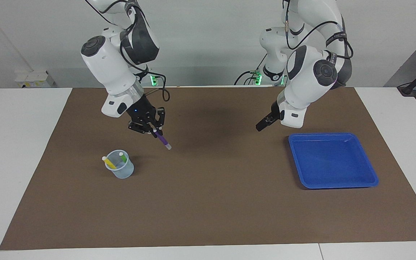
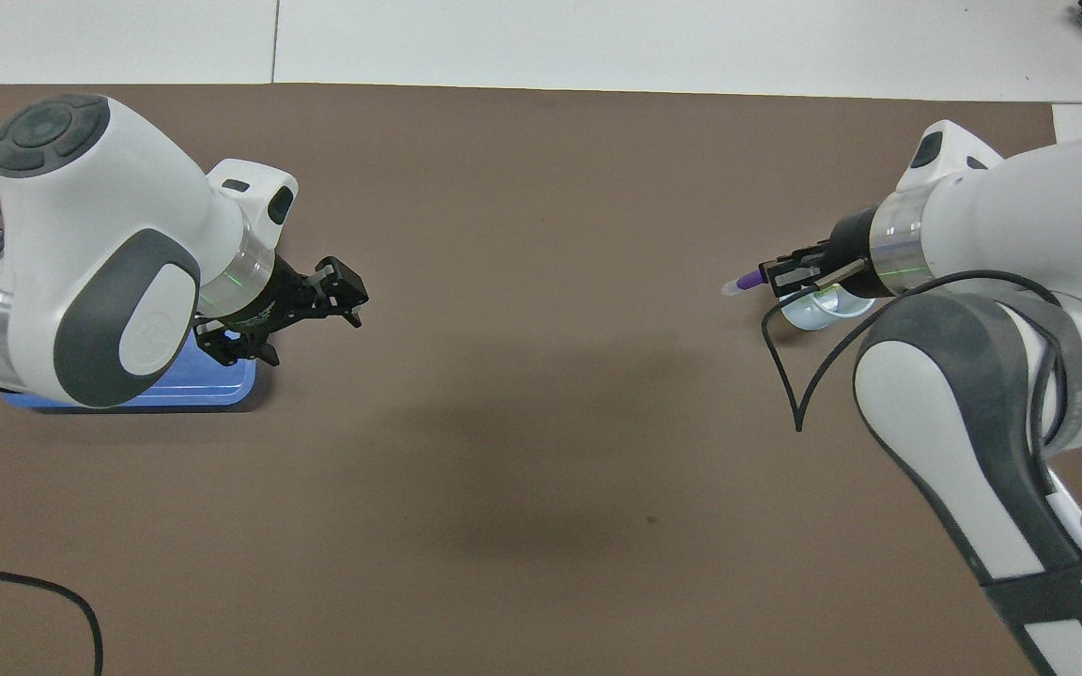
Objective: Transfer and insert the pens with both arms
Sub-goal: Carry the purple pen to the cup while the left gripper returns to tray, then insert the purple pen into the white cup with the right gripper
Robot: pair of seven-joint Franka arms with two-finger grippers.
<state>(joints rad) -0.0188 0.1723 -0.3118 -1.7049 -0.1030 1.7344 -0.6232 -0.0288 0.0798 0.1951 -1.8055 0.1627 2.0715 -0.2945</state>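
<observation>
My right gripper (image 1: pixel 155 130) is shut on the purple pen (image 1: pixel 163 140), which slants down with its whitish cap lowest. It hangs over the mat just beside the clear cup (image 1: pixel 121 168), toward the left arm's end. The cup holds the yellow pen (image 1: pixel 109 163) and the green pen (image 1: pixel 123 157). In the overhead view the right gripper (image 2: pixel 776 277) and purple pen (image 2: pixel 746 280) cover most of the cup (image 2: pixel 806 315). My left gripper (image 1: pixel 261 126) hangs open with nothing in it over the mat by the blue tray; its spread fingers show in the overhead view (image 2: pixel 311 329).
The blue tray (image 1: pixel 332 135) lies with nothing in it at the left arm's end, mostly hidden under the left arm in the overhead view (image 2: pixel 128 399). A brown mat (image 1: pixel 211 202) covers the table. The right arm's black cable (image 2: pixel 790 376) loops below its wrist.
</observation>
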